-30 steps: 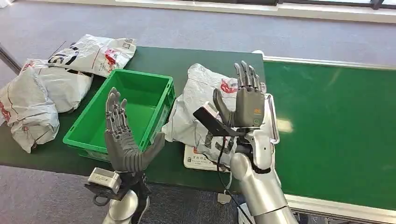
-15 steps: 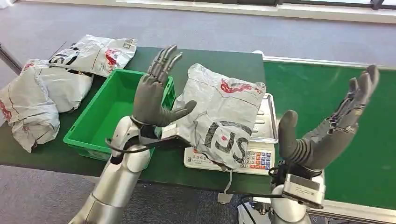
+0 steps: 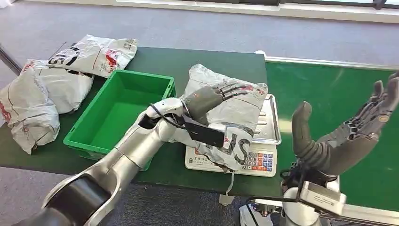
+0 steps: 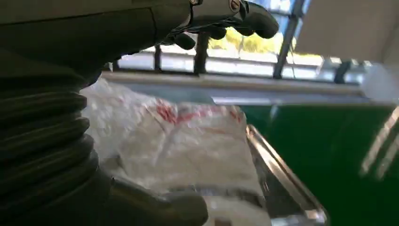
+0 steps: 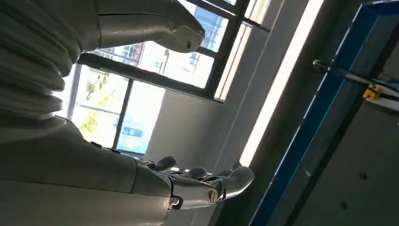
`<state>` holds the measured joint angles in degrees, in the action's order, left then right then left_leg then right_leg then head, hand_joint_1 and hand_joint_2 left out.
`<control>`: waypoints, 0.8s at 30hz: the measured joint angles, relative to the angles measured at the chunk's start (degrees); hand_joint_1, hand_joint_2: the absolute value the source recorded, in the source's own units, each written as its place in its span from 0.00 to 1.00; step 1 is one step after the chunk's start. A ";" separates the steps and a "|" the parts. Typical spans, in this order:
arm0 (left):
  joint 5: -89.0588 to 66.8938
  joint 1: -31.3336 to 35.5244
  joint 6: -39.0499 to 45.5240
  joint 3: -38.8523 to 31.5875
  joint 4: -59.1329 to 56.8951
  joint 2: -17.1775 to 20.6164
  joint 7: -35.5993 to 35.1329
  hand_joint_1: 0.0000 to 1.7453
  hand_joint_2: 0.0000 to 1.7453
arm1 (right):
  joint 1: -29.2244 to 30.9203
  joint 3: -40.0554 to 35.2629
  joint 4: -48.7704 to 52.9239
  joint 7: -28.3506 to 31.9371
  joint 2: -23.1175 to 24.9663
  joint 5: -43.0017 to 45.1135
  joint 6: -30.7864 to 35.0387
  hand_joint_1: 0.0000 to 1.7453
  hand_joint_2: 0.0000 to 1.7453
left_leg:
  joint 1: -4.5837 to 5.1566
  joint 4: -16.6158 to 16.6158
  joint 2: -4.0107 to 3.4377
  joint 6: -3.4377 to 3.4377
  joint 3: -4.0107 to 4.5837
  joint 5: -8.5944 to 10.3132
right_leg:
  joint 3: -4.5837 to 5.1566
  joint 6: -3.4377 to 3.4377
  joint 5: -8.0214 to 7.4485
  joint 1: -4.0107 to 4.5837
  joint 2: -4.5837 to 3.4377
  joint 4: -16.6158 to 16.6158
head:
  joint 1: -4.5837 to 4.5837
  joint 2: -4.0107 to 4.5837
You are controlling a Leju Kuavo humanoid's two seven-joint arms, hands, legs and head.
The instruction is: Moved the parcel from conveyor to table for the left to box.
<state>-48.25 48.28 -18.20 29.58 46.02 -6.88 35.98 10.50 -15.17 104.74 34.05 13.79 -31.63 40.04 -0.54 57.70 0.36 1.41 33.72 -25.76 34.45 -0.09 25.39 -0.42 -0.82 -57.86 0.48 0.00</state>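
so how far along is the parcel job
Done: the parcel is off the conveyor, lying on the scale on the table. In hand: the left hand is spread over it, no firm grip visible. The right hand is open above the belt. Left: the green box holds nothing.

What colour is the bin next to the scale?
Bright green bin, empty inside; clearest in the head view.

Crinkled glossy plastic parcel on shiny metal scale tray, probably steel; smooth green plastic box.
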 measured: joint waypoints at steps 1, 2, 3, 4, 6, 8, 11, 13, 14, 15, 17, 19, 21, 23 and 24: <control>1.73 0.70 -3.53 0.76 -1.82 0.09 1.41 0.00 1.00 | 0.00 0.11 -0.07 0.13 -0.02 0.31 0.00 0.00 1.00 | 0.00 0.00 0.00 0.00 0.00 0.00 | 0.00 0.00 0.00 0.00 0.00 0.00 | 0.00 0.00; 2.73 1.17 -5.04 1.40 -3.01 0.15 2.14 0.00 1.00 | 0.00 0.20 -0.15 0.24 -0.04 0.41 0.00 0.00 1.00 | 0.00 0.00 0.00 0.00 0.00 0.00 | 0.00 0.00 0.00 0.00 0.00 0.00 | 0.02 0.00; 3.34 1.60 -5.66 1.90 -4.12 0.26 2.53 0.00 1.00 | 0.00 0.30 -0.22 0.26 -0.09 0.44 0.00 0.00 1.00 | -0.01 0.00 0.00 0.00 0.01 0.00 | 0.01 0.00 0.00 0.00 0.00 0.00 | 0.00 0.00; 3.58 1.99 -5.99 2.27 -4.94 0.33 2.66 0.00 1.00 | 0.00 0.35 -0.26 0.28 -0.11 0.48 0.00 0.00 1.00 | -0.01 -0.01 0.00 0.00 0.01 0.00 | 0.01 0.00 0.00 0.00 0.00 -0.01 | 0.00 0.00; 3.82 2.77 -6.41 2.97 -6.49 0.50 2.79 0.00 1.00 | 0.00 0.37 -0.28 0.35 -0.18 0.52 0.00 0.00 1.00 | -0.01 -0.01 0.01 0.00 0.01 0.00 | 0.01 0.00 0.00 0.01 0.01 -0.01 | 0.00 0.00; 3.93 3.13 -6.45 3.21 -7.43 0.59 2.81 0.00 1.00 | 0.00 0.37 -0.33 0.35 -0.24 0.52 0.00 0.00 1.00 | -0.01 -0.01 0.01 0.00 0.01 0.00 | 0.01 0.00 0.00 0.01 0.01 -0.01 | 0.00 0.00; 4.32 3.61 -7.28 3.54 -8.54 0.61 2.88 0.00 1.00 | -0.01 0.37 -0.46 0.33 -0.26 0.57 0.00 0.00 1.00 | -0.01 -0.01 0.02 0.00 0.01 0.00 | 0.00 0.00 0.00 0.01 0.01 -0.01 | 0.00 0.00; 5.59 3.97 -9.76 4.17 -9.15 0.74 3.27 0.00 1.00 | -0.01 0.39 -0.50 0.24 -0.26 0.57 0.00 0.00 1.00 | 0.00 -0.01 0.02 0.00 0.02 0.00 | 0.00 0.00 0.00 0.00 0.02 -0.01 | 0.00 0.00; 6.40 4.07 -11.07 4.46 -9.35 0.85 3.56 0.00 1.00 | 0.00 0.39 -0.50 0.26 -0.26 0.57 0.00 0.00 1.00 | 0.00 -0.01 0.02 0.00 0.02 0.00 | 0.00 0.00 0.00 0.00 0.02 -0.01 | 0.02 0.00; 7.27 4.15 -12.01 4.81 -9.54 0.98 3.82 0.00 1.00 | -0.01 0.46 -0.50 0.31 -0.26 0.61 0.00 0.00 1.00 | 0.00 -0.01 0.02 0.00 0.02 0.00 | 0.00 0.00 0.00 0.00 0.02 -0.01 | 0.00 0.00; 8.80 4.36 -13.21 5.66 -9.81 1.31 4.02 0.00 1.00 | -0.03 0.81 -0.50 0.57 -0.26 0.98 0.00 0.00 1.00 | 0.00 -0.01 0.02 0.00 0.02 0.00 | 0.00 0.00 0.00 0.00 0.02 -0.01 | 0.00 0.00; 10.37 4.71 -15.30 6.40 -10.03 1.62 4.04 0.00 1.00 | -0.04 1.20 -0.50 0.85 -0.28 1.90 0.00 0.00 1.00 | 0.00 -0.01 0.03 0.00 0.03 0.00 | 0.00 0.00 0.00 0.00 0.02 -0.01 | 0.00 0.00; 11.67 5.12 -18.19 7.39 -10.22 2.08 4.10 0.00 1.00 | -0.02 1.27 -0.57 1.11 -0.28 2.88 0.00 0.00 1.00 | 0.00 -0.01 0.03 0.00 0.04 0.00 | 0.00 0.00 0.00 0.00 0.03 -0.01 | 0.02 0.00; 13.00 5.26 -19.81 8.39 -10.22 2.69 4.19 0.00 1.00 | -0.01 1.27 -0.81 1.53 -0.28 3.41 0.00 0.00 1.00 | -0.01 -0.01 0.03 0.00 0.04 0.00 | 0.00 0.00 0.00 0.00 0.02 -0.01 | 0.02 0.00; 13.39 5.29 -19.85 8.81 -10.22 2.91 4.19 0.00 1.00 | -0.02 1.27 -0.92 1.75 -0.28 3.56 0.00 0.00 1.00 | -0.01 -0.01 0.02 0.00 0.04 0.00 | 0.01 0.00 0.00 0.00 0.02 -0.01 | 0.00 0.00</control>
<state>-34.86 53.58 -38.05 38.38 35.80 -3.98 40.17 10.48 -13.90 103.82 35.80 13.51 -28.06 40.04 -0.55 57.68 0.39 1.41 33.76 -25.75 34.46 -0.09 25.39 -0.42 -0.80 -57.87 0.48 0.00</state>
